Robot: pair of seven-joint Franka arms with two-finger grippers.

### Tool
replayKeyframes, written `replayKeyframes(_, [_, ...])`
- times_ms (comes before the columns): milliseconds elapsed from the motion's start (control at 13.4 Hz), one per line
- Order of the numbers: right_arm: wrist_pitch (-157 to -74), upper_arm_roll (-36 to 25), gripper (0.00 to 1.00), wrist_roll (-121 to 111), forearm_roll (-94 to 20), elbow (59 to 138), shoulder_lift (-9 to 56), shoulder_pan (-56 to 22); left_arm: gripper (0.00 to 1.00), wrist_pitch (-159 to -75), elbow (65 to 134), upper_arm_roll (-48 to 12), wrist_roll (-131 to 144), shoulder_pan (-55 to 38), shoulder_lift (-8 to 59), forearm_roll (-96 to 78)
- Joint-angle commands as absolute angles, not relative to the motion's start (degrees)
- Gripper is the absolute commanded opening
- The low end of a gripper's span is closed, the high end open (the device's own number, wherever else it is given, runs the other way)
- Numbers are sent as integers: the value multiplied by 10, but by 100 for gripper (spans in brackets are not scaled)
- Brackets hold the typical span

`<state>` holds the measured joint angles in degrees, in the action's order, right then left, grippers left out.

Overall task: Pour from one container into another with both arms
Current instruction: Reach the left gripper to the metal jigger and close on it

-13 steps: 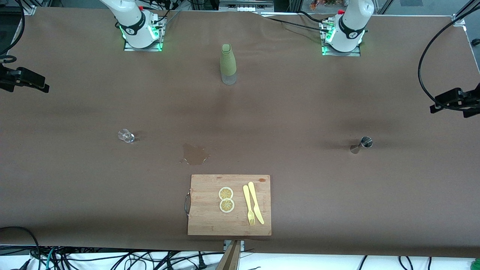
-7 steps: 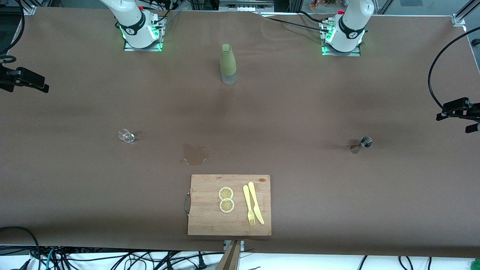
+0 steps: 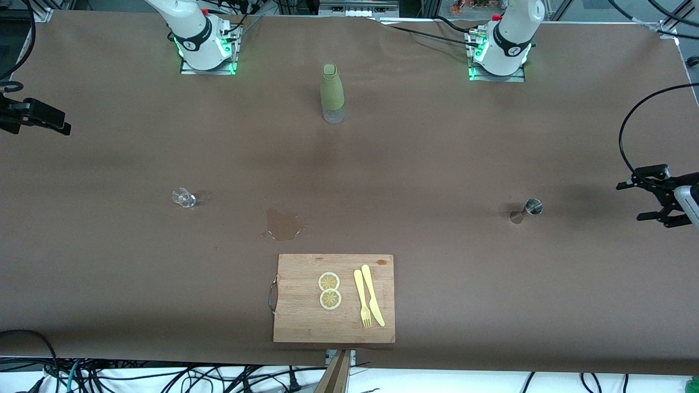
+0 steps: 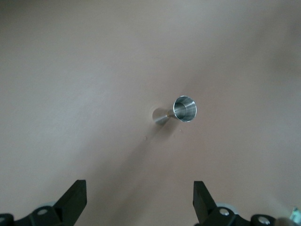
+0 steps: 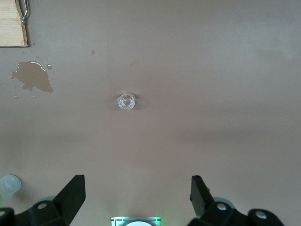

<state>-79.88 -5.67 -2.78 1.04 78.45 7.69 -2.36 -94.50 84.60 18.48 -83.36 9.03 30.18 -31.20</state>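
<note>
- A brown cloth covers the long table (image 3: 437, 164); loose black cables (image 3: 164, 376) hang along its edge nearest the front camera, and the two arm bases glow green at the edge away from it.
- The right gripper (image 3: 38, 117) hangs over the table edge at the right arm's end, its fingers (image 5: 70, 195) spread wide and holding nothing.
- A small clear glass (image 3: 184, 197) stands well in from that edge, apart from the right gripper; in the right wrist view the glass (image 5: 126, 101) sits out ahead between the open fingers. I cannot tell what is in it.
- A wet puddle (image 3: 284, 225) stains the cloth just beside the wooden cutting board's corner.
- The cutting board (image 3: 306, 322) lies at the middle of the edge nearest the front camera, carrying two lemon slices (image 3: 330, 290), a yellow fork (image 3: 361, 300) and a yellow knife (image 3: 373, 296).
- A green bottle (image 3: 332, 94) stands upright between the two bases.
- A small metal measuring cup (image 3: 527, 210) stands toward the left arm's end; its mouth (image 4: 185, 108) looks empty.
- The left gripper (image 3: 652, 202) hangs over the table edge at that end, fingers (image 4: 75, 200) wide apart, empty, well apart from the metal cup.
</note>
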Motion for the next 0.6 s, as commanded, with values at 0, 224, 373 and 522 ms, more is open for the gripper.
replayKeyframes(0, [-801, -54, 100, -22, 19, 783, 75, -22, 100, -937, 824, 178, -987, 133, 382, -406])
replayKeyframes(224, [-801, -54, 100, -23, 18, 783, 75, -21, 100, -900, 814, 178, -1080, 142, 441, -470])
replayKeyframes(373, [-801, -54, 100, -23, 19, 783, 75, -21, 100, -867, 795, 178, -1159, 142, 479, -520])
replayKeyframes(522, [-801, -54, 100, -23, 18, 783, 75, -21, 100, -833, 790, 178, -1242, 142, 512, -560])
